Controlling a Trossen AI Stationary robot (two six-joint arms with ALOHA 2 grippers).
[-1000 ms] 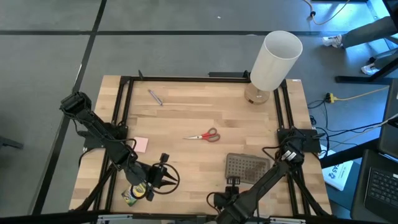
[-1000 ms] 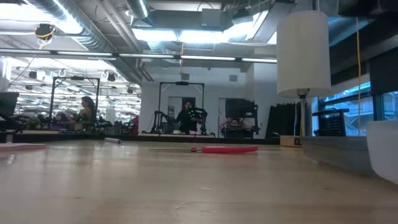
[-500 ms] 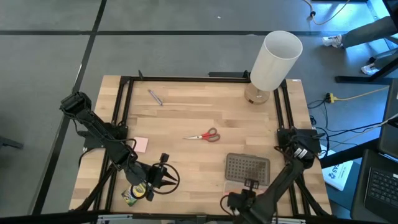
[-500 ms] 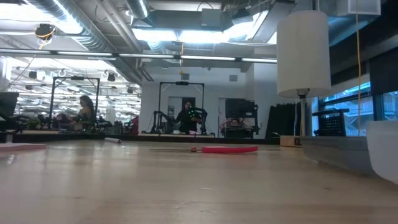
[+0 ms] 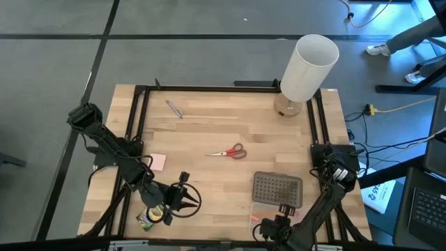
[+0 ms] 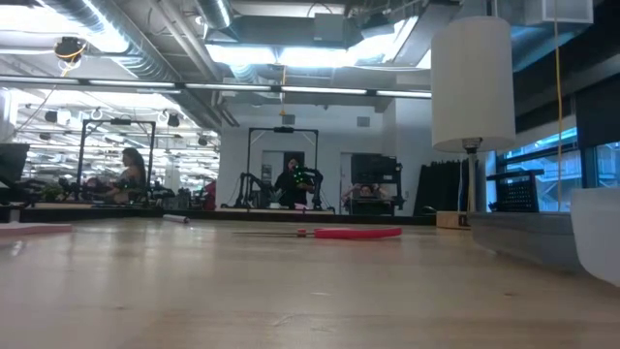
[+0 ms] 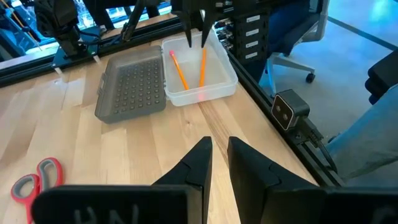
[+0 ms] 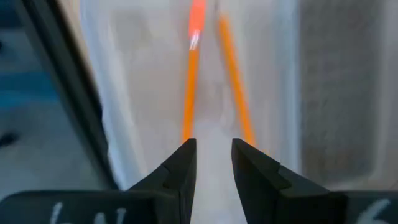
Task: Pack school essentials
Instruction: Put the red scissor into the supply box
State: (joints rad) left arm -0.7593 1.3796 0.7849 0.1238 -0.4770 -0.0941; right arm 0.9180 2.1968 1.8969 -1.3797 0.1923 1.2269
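Right claw (image 8: 211, 158), fingers slightly apart and empty, is being moved rightward and slightly up above the clear box, having been over the box's left part a second ago. Two orange pencils (image 7: 189, 68) are now lying exposed in the clear box (image 7: 199, 65), so that item is judged packed. Left claw (image 7: 219, 165), fingers narrowly apart and holding nothing, is being kept near the crayon box (image 5: 150, 217). Scissors (image 5: 228, 151), pink pad (image 5: 157, 162) and purple pen (image 5: 174, 109) are remaining unpacked.
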